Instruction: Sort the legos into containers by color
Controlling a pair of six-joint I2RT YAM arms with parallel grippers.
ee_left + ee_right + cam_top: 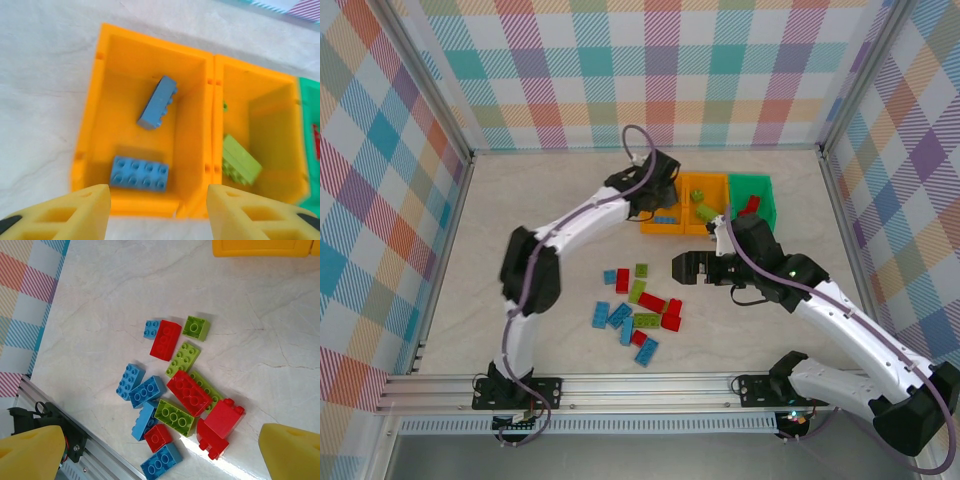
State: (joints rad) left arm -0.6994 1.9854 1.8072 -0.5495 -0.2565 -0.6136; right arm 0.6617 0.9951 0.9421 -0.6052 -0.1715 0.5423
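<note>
Hovering over left orange bin, L gripper is parted, empty; two blue legos lie inside. R gripper, wide open, hangs bin's near side above pile. Risk: bricks packed tight, may pinch two colours.

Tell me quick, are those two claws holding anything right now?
Left gripper: jaws open, holding nothing, above an orange bin.
Right gripper: jaws open, holding nothing.

Marbled table, plaid walls, alu rail
</note>
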